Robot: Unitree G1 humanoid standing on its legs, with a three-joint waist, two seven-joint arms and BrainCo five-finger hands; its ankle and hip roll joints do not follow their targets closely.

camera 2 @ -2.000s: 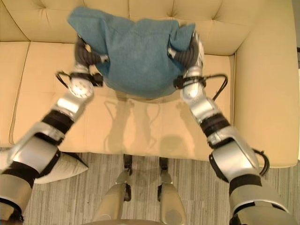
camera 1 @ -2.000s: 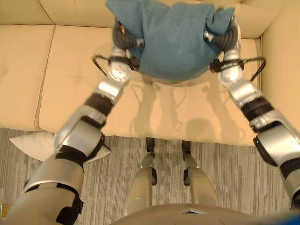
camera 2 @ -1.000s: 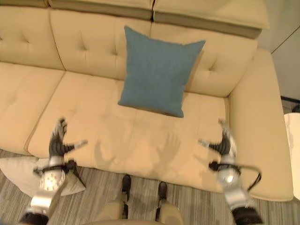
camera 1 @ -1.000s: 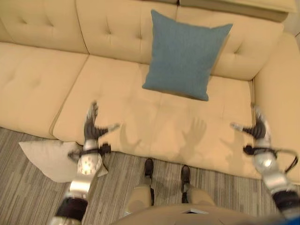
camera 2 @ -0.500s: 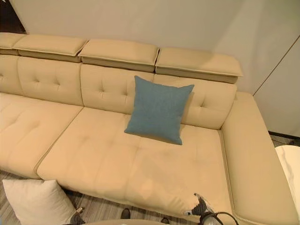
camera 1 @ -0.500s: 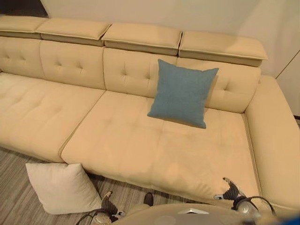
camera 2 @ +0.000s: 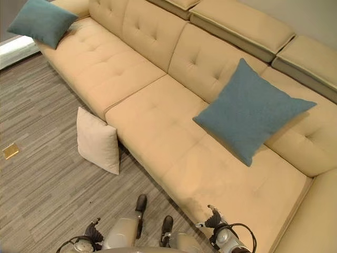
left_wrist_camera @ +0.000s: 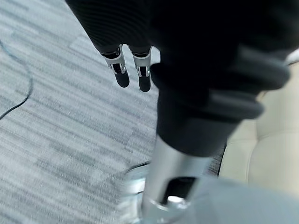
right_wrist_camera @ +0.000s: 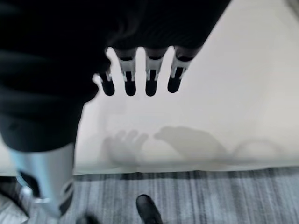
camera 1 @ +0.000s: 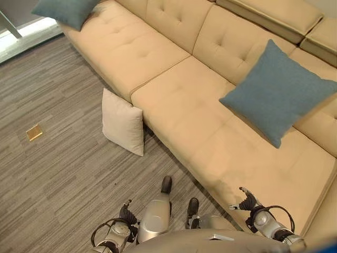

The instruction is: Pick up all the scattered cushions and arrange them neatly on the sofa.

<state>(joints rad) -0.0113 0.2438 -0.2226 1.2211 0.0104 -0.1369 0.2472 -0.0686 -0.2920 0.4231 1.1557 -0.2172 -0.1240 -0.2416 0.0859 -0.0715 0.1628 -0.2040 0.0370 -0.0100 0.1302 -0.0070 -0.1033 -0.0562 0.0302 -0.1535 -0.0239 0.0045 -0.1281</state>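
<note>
Well apart, cream cushion [camera 1: 122, 122], left hand [camera 1: 126, 215]

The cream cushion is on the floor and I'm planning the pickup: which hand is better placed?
Probably the left hand: the cream cushion leans against the sofa on the robot's left, while the right hand hangs over the seat edge. Both are open and empty.

2 head views down over sofa [camera 1: 174, 100]; wrist views close, floorward.

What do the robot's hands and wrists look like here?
Both the left hand and the right hand have silver fingers with dark rounded tips, emerging from a black ribbed cover over hand and wrist. A silver-grey metal forearm follows, with a thin black cable looped beside each wrist.
</note>
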